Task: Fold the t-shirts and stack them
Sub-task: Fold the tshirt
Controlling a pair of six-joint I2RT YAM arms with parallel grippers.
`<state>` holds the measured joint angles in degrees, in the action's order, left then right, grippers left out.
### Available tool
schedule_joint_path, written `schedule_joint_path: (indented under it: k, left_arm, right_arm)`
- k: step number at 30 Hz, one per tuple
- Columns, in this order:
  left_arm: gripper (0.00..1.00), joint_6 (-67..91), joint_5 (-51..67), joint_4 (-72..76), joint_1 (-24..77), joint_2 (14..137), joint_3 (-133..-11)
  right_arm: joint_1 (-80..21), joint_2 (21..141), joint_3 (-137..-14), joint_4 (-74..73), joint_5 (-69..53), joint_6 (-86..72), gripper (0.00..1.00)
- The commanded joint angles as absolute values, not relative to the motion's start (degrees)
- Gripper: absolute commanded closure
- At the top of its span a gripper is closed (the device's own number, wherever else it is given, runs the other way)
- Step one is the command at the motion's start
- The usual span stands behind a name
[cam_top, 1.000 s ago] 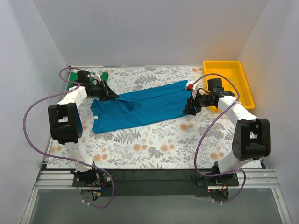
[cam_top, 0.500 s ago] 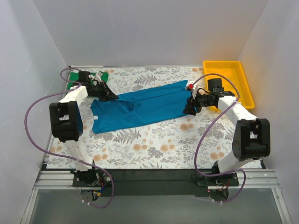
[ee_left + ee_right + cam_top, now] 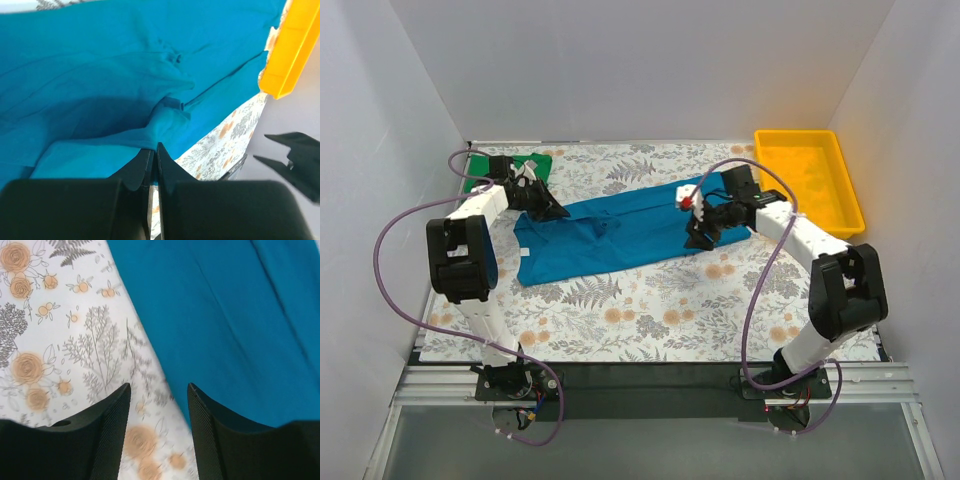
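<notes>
Soft cloth, shiny plastic
The teal t-shirt (image 3: 610, 235) is matt, creased cotton; the yellow tray (image 3: 805, 170) is glossy smooth plastic; the desk (image 3: 650, 300) has a matt floral print; the right gripper (image 3: 159, 390) has ribbed black fingers (image 3: 112, 430).

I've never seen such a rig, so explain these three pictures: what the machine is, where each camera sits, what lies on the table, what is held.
This is a robot: two white arms bolted at the table's near edge, each ending in a two-finger gripper. The wide picture is taken from above and behind the arms; the other two come from cameras on the wrists, looking past each gripper's fingers. On the flower-patterned table lies a teal-blue t-shirt, spread out. A green t-shirt sits in the far left corner, partly hidden by the left arm; a yellow plastic tray stands far right. The left gripper is shut, pinching a fold of the teal-blue t-shirt. The right gripper is open over that shirt's edge, holding nothing.
</notes>
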<state>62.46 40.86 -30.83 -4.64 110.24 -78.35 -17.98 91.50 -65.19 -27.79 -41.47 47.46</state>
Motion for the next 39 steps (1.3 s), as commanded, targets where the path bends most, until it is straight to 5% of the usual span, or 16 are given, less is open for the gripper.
schedule_joint_path:
  k: [1,14,39]
  left_arm:
    - [1.0,62.3,38.9,-30.4,-4.4,105.6,-76.6]
    - [1.0,64.2,36.2,-26.6,-4.4,96.4,-66.6]
    - [1.0,64.9,37.9,-25.8,-4.4,93.5,-63.5]
  right_arm:
    - [-25.9,93.5,-72.3,-28.2,-38.3,61.6,0.42]
    - [-41.0,117.2,-99.5,-24.2,-27.9,74.3,0.42]
    - [-44.7,132.2,-109.0,-20.7,-24.0,78.9,0.45]
